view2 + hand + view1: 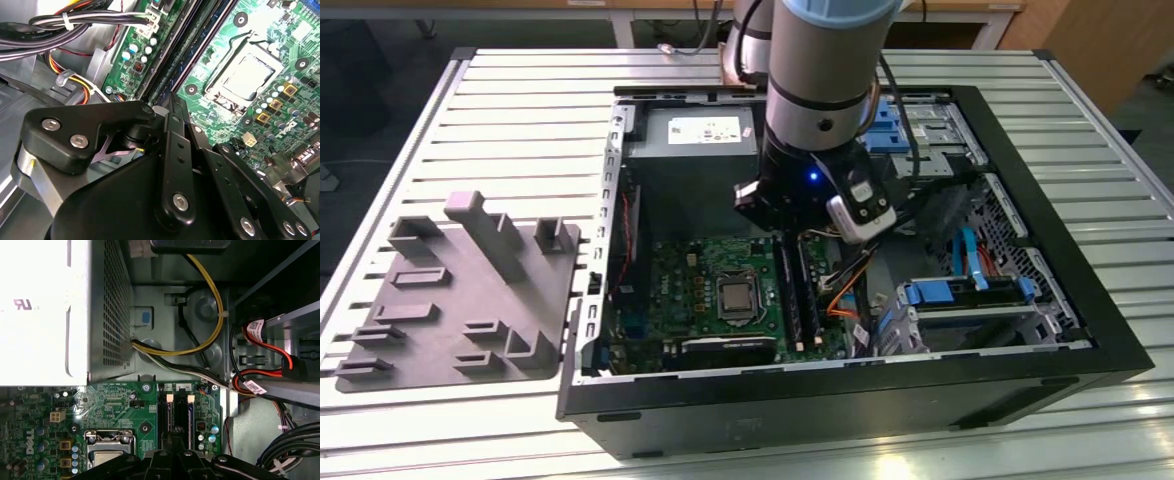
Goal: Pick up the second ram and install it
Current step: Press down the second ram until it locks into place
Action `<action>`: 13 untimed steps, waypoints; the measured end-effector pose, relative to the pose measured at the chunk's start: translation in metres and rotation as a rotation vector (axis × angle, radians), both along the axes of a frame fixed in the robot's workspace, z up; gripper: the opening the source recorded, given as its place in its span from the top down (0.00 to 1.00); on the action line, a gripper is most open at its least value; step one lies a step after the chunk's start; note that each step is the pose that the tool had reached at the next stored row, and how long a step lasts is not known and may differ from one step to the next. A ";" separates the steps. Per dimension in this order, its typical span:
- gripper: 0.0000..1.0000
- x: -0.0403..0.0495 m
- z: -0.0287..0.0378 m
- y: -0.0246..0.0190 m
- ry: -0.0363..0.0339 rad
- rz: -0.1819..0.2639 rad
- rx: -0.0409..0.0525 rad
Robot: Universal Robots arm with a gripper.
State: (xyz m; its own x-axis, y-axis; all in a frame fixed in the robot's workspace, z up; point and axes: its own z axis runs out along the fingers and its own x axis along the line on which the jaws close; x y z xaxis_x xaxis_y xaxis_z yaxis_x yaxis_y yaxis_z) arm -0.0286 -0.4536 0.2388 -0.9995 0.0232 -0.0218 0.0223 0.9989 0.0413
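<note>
The arm (821, 80) reaches down into the open computer case (854, 400), which lies on a slatted metal table (520, 90). The gripper (781, 232) hangs just above the green motherboard (694, 290), over the two long memory slots that run beside the processor socket (738, 298).

In the first wrist view both slots appear filled: two dark sticks stand on edge side by side, each with a pale clip at its far end. The second ram (190, 420) seems to be the one on the side away from the processor socket (107, 457), but from these views I cannot say with certainty which of the two it is. It sits upright in its slot, parallel to the other stick (168, 420) and just beside it.

The gripper (172, 452) is directly over the power-supply end of these two sticks. Its black linkage covers the fingertips in both wrist views, but the jaws are clenched on nothing; I cannot tell whether they touch the stick below. In the second wrist view the linkage (172, 165) points along the line of the dark slots (185, 55), and the socket (245, 75) lies to one side of them.

On the table, at the exterior view's left, a grey plastic holder tray (460, 290) lies well apart from the case. The power supply (55, 310) with its yellow and black cables (200, 340) fills the far end of the case.
</note>
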 end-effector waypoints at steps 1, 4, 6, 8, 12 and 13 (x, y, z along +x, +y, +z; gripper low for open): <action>0.89 0.0000 0.0000 -0.0004 0.0000 0.000 0.0000; 0.89 0.0000 0.0000 -0.0016 0.0000 0.000 0.0000; 0.89 0.0000 0.0000 -0.0025 0.0000 0.000 0.0000; 0.89 0.0000 0.0000 -0.0033 0.0000 0.000 0.0001; 0.89 0.0000 0.0000 -0.0048 0.0000 0.000 0.0001; 0.89 0.0000 0.0000 -0.0051 0.0000 0.000 0.0000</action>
